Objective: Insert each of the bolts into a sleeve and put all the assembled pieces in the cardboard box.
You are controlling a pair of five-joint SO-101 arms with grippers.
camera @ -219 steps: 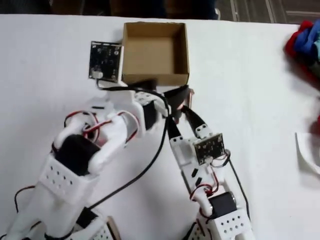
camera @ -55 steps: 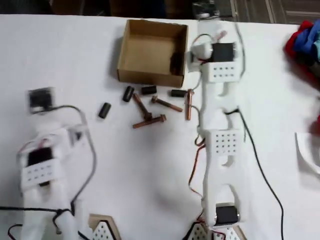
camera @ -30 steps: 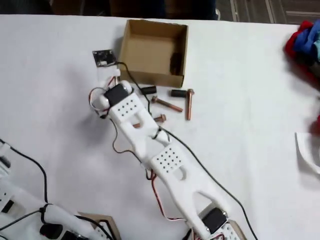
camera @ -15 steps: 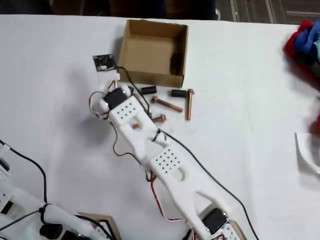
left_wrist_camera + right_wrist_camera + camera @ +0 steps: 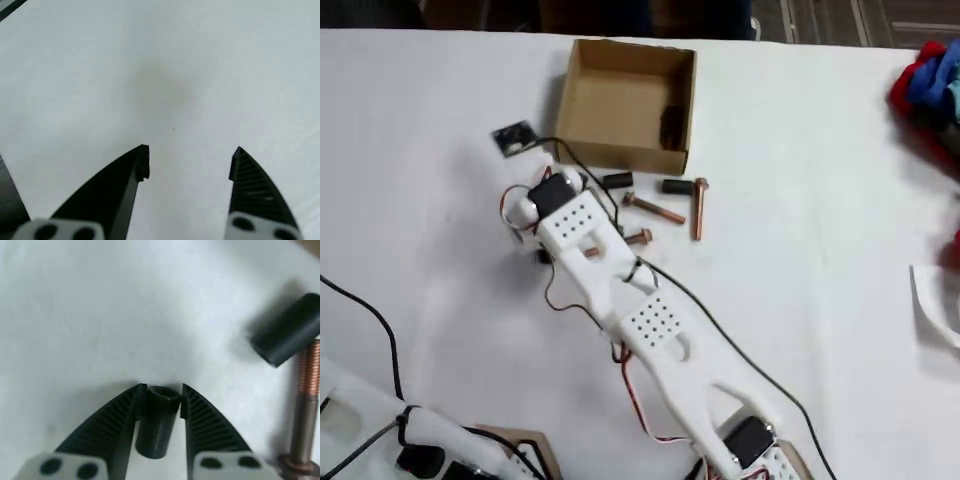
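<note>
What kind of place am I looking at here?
Probably a robotics lab or workshop bench: a white robot arm over a white table, loose copper bolts and black sleeves, and a cardboard box.

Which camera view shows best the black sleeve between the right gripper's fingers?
The right wrist view: the sleeve sits close up between the fingers of the right gripper. In the high view the right arm covers that spot. The left wrist view faces the white table.

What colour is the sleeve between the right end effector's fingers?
The sleeve is black; see right wrist view.
</note>
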